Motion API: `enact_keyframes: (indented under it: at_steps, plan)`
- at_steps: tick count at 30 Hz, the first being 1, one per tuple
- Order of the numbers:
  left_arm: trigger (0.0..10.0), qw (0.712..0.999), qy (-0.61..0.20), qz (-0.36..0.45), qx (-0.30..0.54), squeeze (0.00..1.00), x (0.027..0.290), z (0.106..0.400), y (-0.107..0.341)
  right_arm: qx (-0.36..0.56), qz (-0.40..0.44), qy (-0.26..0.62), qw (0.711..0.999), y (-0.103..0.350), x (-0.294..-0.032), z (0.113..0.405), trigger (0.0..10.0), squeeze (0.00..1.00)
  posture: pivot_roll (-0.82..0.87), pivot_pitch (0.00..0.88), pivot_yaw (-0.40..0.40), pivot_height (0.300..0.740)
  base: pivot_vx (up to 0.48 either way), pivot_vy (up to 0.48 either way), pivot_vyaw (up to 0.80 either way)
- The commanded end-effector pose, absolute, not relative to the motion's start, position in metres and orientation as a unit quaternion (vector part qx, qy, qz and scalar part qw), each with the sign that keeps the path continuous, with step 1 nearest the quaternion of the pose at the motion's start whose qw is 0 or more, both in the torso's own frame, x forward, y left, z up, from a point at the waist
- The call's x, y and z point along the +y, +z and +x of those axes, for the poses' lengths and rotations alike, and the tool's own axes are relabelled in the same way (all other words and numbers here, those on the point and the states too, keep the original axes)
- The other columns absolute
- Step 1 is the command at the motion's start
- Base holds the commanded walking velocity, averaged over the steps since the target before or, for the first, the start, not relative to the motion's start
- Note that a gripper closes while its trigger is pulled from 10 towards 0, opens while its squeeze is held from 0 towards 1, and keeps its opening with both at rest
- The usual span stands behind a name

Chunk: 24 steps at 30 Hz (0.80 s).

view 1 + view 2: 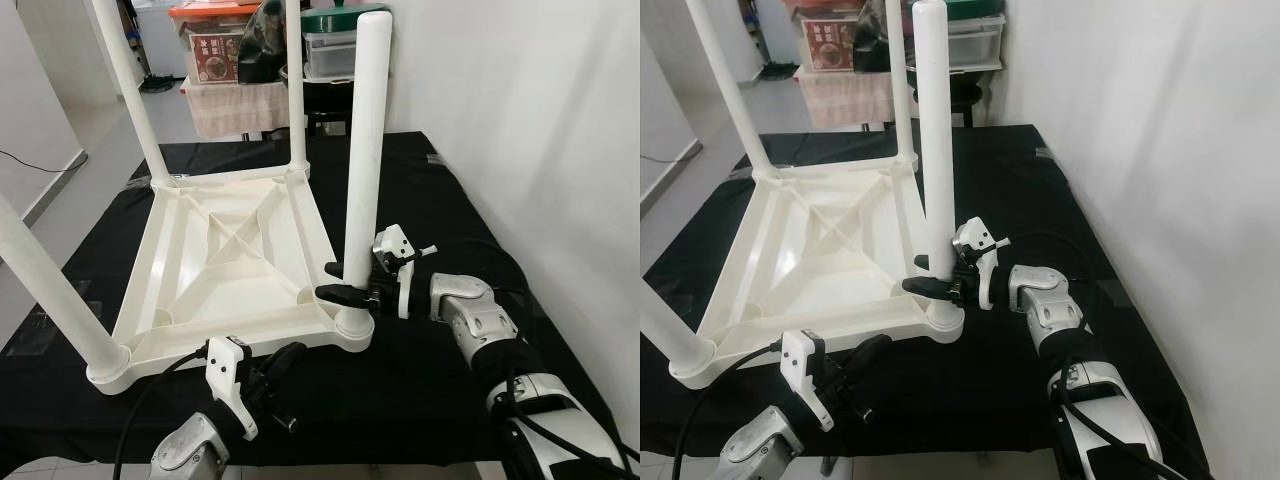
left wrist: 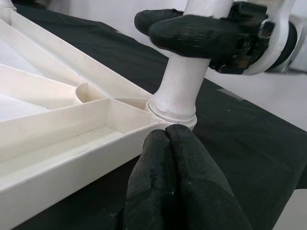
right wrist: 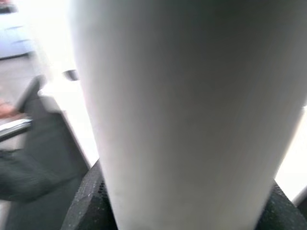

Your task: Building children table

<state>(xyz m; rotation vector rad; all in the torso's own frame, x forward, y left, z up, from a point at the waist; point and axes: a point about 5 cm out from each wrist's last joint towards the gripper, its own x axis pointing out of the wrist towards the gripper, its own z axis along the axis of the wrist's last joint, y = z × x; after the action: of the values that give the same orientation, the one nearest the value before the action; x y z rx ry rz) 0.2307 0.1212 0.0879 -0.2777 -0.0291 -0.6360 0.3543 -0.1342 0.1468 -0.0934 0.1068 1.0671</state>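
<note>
While the right gripper [image 1: 335, 280] pinches the fourth leg [image 1: 364, 140], push straight down.
Left gripper [image 1: 290, 362], fingers pressed together, should brace the tabletop [image 1: 190, 270] corner so nothing tilts.

We see even, soft indoor daylight in both eye views, sharp throughout, faint shadows on the white wall [image 1: 540, 120], our right wrist view blown out and blurred on the table leg [image 3: 192, 110], left wrist view crisp.

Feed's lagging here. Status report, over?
Right gripper clamped on near-right leg above its socket. Left gripper shut, beside tabletop edge. All four legs standing. Nothing obstructing.
</note>
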Motion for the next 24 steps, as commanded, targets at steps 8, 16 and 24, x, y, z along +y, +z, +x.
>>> enact_keyframes:
  at_steps: [8, 16, 24]
  plan:
    - [10.0, 0.942, -0.307, -0.133, -0.014, 0.0, 0.127, 0.227, 0.089, 0.088, -0.002, 0.193, 0.977, 0.1, -0.12, 0.33, 0.0, 0.0, 0.0, 0.0, 0.028, 0.74, 0.0, 0.0, 0.0]
    - [10.0, 0.945, -0.301, -0.13, -0.013, 0.0, 0.13, 0.229, 0.088, 0.079, -0.007, 0.247, 0.966, 0.097, -0.077, 0.329, 0.0, 0.0, 0.0, 0.0, 0.023, 0.74, 0.0, 0.0, 0.0]
    - [10.0, 0.947, -0.296, -0.127, -0.014, 0.0, 0.129, 0.23, 0.088, 0.066, 0.001, 0.249, 0.966, 0.118, -0.08, 0.35, 10.0, 1.0, 0.02, 0.0, 0.015, 0.74, 0.0, 0.0, 0.0]
